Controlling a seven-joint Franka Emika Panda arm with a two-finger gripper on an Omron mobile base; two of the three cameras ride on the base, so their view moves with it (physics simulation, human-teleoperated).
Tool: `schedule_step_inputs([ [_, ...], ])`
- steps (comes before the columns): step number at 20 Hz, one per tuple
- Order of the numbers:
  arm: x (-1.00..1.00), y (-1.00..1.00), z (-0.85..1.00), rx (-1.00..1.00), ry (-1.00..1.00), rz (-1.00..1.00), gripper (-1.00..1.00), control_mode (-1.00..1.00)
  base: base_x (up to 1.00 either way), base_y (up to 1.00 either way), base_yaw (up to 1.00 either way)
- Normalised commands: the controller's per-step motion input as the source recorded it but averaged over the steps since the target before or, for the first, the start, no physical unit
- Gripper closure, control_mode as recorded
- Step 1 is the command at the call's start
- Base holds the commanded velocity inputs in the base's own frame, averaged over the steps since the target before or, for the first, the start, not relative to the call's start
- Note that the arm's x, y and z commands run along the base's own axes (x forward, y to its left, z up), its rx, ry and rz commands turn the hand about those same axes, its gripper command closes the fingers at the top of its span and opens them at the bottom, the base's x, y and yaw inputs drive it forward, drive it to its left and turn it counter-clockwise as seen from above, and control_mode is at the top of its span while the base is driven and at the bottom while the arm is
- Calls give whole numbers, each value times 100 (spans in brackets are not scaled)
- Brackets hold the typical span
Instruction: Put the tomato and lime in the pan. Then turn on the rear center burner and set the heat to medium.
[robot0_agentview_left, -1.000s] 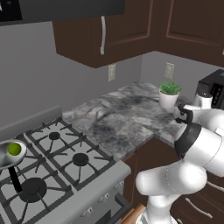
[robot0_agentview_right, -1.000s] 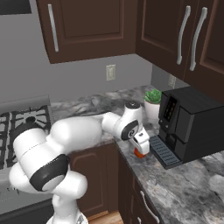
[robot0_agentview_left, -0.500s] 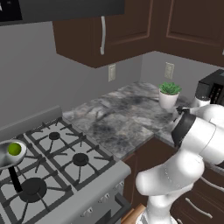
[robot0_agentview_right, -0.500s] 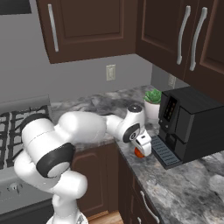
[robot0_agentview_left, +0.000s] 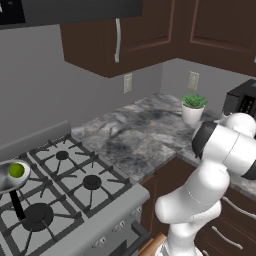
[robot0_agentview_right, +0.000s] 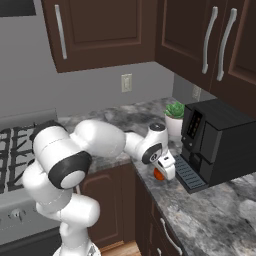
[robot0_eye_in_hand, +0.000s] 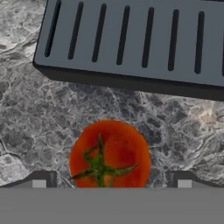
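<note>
1. The tomato (robot0_eye_in_hand: 110, 154) lies on the grey marbled counter (robot0_eye_in_hand: 26, 113), stem side toward the hand camera, just in front of the slotted drip tray (robot0_eye_in_hand: 131, 41) of the black coffee machine (robot0_agentview_right: 220, 142). In the right base view it shows as a red-orange patch (robot0_agentview_right: 158, 174) under the hand.
2. The gripper (robot0_eye_in_hand: 111, 179) stands over the tomato with its jaws spread wide, one fingertip (robot0_eye_in_hand: 41, 180) on each side of the fruit; neither tip touches it, and nothing is held.
3. The lime (robot0_agentview_left: 16, 170) sits inside the pan (robot0_agentview_left: 7, 181), which rests on the stove (robot0_agentview_left: 75, 200) at the far left of the left base view, its black handle pointing toward the front.
4. The rear center burner (robot0_agentview_left: 62, 155) lies under the pan, well apart from the arm.
5. A potted plant (robot0_agentview_left: 192, 107) in a white pot stands on the counter near the corner, beside the coffee machine.
</note>
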Motion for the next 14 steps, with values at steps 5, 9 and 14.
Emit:
schedule_step_inputs([
  [5,8,-3,-27,0,0,0,-100,-100,0,0,0],
  [9,11,-4,-25,0,0,0,-100,-100,0,0,0],
  [14,1,0,0,0,0,0,100,-100,0,0,0],
])
